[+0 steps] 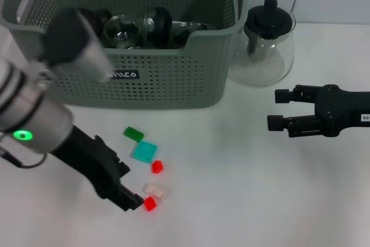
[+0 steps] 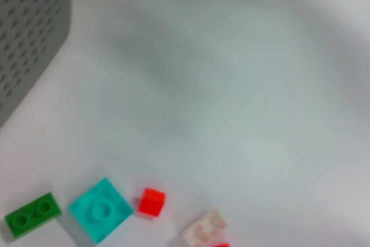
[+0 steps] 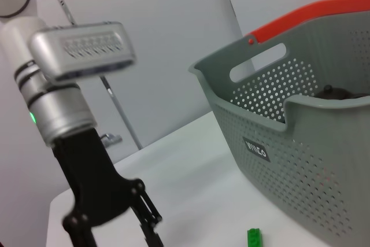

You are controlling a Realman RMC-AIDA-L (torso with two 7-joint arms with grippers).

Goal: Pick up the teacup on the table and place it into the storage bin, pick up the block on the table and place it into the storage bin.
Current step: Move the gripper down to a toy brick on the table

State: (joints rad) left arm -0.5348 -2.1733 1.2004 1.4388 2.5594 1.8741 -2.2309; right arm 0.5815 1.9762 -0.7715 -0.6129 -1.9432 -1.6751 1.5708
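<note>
Lying on the white table (image 1: 243,201) in the lower-left-centre of the head view is a loose cluster of blocks: a green block (image 1: 133,133), a turquoise block (image 1: 144,151) just below it, a small red block (image 1: 157,167), a pale clear block (image 1: 155,190) and a second red block (image 1: 150,203) at the bottom. The left gripper (image 1: 134,199) is down at this cluster, its dark tip touching or just beside the lowest red block; its fingers are parted wide, and no grasp is visible. The storage bin (image 1: 173,79) fills the upper left of the head view, standing on the table above the blocks, with dark-lidded glassware (image 1: 141,27) inside it; individual pieces cannot be told apart. A glass teapot (image 1: 266,44) with a black lid stands just beside the bin, upper right. The right gripper (image 1: 277,110) hangs at mid right, fingers spread wide apart, holding nothing, well apart from the blocks.
</note>
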